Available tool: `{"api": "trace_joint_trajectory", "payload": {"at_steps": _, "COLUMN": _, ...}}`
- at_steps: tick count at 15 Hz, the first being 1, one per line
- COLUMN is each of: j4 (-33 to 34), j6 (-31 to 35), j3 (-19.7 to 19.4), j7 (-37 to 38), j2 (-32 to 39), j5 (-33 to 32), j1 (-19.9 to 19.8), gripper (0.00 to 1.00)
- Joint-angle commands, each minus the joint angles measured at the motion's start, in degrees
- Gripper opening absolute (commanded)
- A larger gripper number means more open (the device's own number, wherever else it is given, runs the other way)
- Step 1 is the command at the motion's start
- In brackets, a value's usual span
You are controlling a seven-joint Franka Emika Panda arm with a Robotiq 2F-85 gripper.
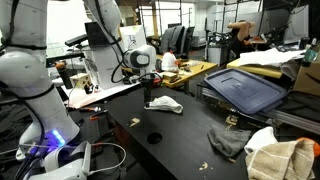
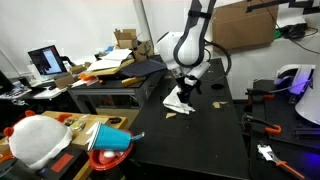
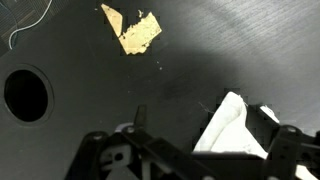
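We see a white cloth [image 1: 165,104], crumpled into a small, lumpy heap with raised folds. It lies loose on the black tabletop [image 1: 180,150], toward its far end, left of centre.

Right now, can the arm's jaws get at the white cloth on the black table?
Probably yes. The jaws hang just above the white cloth, which lies uncovered on the black table; nothing stands between them. The tan scrap and the hole lie off to one side.

Cloth [image 3: 232,125] lies on table [image 1: 183,150], beneath gripper [image 1: 150,91]. Scrap [image 3: 132,30] lies on table near cloth. Hole [image 3: 25,93] in table, apart from both.
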Motion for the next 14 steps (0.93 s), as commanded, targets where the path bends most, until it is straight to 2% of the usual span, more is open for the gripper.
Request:
{"api": "trace_joint_trajectory", "payload": {"at_steps": 1, "j4": 0.44, "j6": 2.39, "j3": -2.09, "j7": 2.89, "j2": 1.96, "j5": -3.31, "j1": 2.01, "gripper": 1.0}}
{"api": "trace_joint_trajectory", "payload": {"at_steps": 5, "j4": 1.12, "j6": 3.37, "j3": -2.48, "j7": 2.38, "j2": 3.33, "j5": -3.45, "j1": 2.74, "gripper": 1.0}}
{"api": "trace_joint_trajectory", "payload": {"at_steps": 11, "j4": 0.33, "j6": 4.87, "j3": 0.86, "j7": -2.01, "j2": -1.21, "j5": 1.57, "j1": 1.51, "gripper": 1.0}}
{"api": "trace_joint_trajectory", "payload": {"at_steps": 14, "j4": 1.11, "j6": 5.04, "j3": 0.43, "j7": -1.72, "j2": -0.53, "j5": 1.55, "j1": 1.86, "gripper": 1.0}}
